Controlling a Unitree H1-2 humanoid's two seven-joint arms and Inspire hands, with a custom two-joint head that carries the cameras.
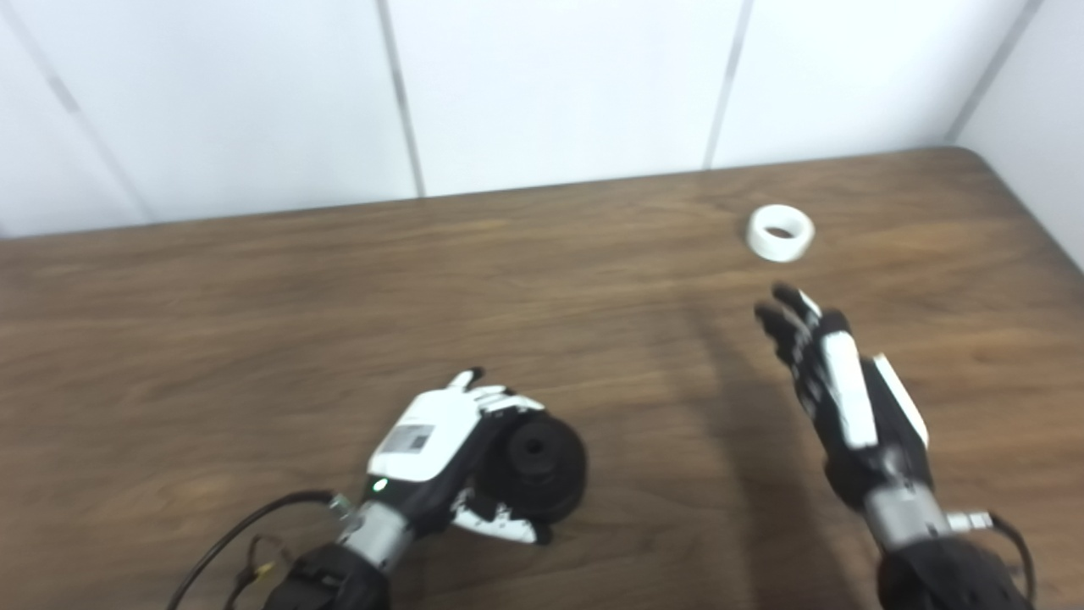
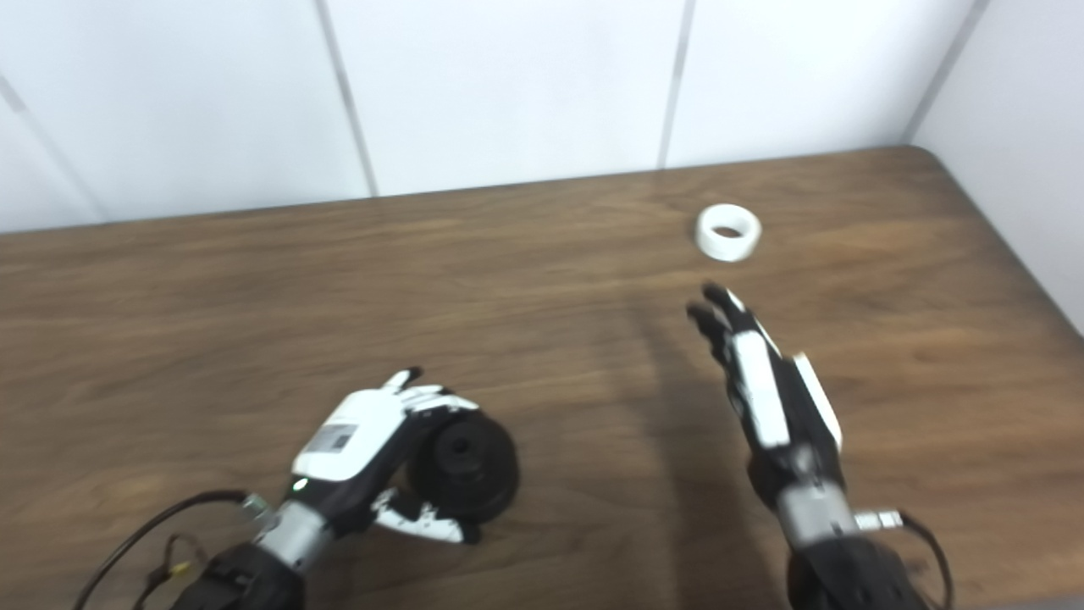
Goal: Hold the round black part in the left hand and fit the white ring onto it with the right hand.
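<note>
A round black part (image 1: 542,468) with a hole in its middle rests on the wooden table (image 1: 254,322) near the front. My left hand (image 1: 440,453) is wrapped around it from the left, fingers over the far side and thumb on the near side. A white ring (image 1: 780,232) lies flat on the table at the back right. Short of the ring, my right hand (image 1: 834,390) hovers open, fingers stretched out and pointing toward it, nothing held.
White wall panels (image 1: 550,85) rise right behind the table's far edge, and another wall closes in at the right corner (image 1: 1025,110). Cables (image 1: 237,542) trail from my left wrist near the front edge.
</note>
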